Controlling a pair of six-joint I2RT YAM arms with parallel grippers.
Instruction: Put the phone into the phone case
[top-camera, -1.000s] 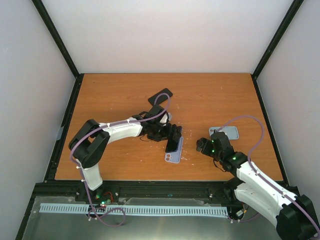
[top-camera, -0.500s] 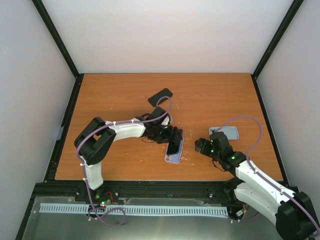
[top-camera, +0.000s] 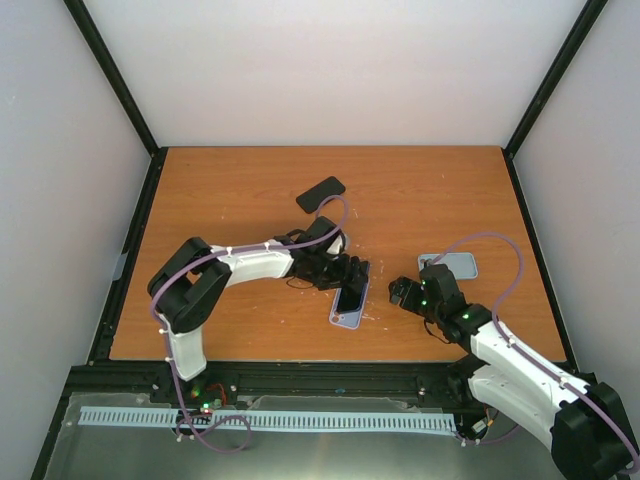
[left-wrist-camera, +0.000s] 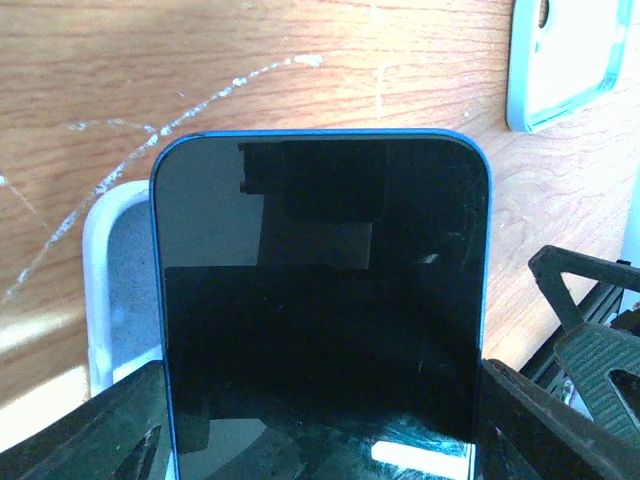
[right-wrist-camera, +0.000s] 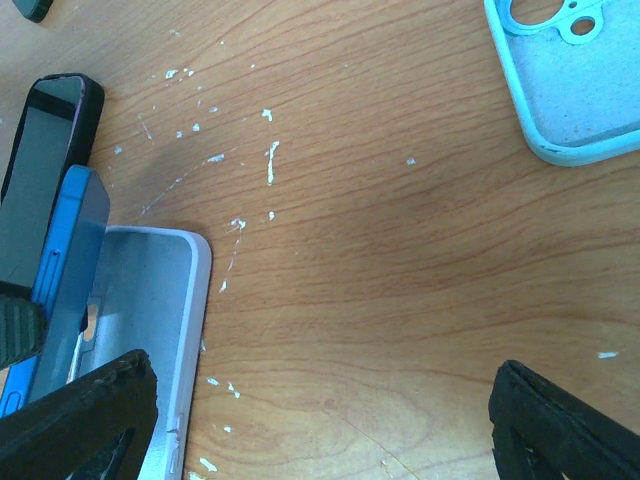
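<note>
Phone (top-camera: 349, 291): blue-rimmed, dark screen. The left end effector (top-camera: 338, 274) is clamping it by its long sides, directly over the pale phone case (top-camera: 346, 318), which is lying near the front of the tabletop (top-camera: 230, 190).

Top view: the phone's long axis is running far-to-near, close to parallel with the case's own. The right end effector (top-camera: 402, 292) is hovering just beside the case on its right, apart from the phone. A teal case (top-camera: 448, 265) and a dark flat item (top-camera: 320, 192) are lying well apart from the work.

Left wrist view: the screen is filling the frame, pinched at its lower end between both fingers (left-wrist-camera: 90, 430). The case wall is showing behind its left edge.

Right wrist view: this end effector is standing spread wide, holding nothing. The phone is leaning on one long edge over the case's far wall; whether it is touching the case is unclear from here.

Assessment: the left arm is nearer and carrying. The coming move is likely turning on laying the phone flat, axis matched to the case.
</note>
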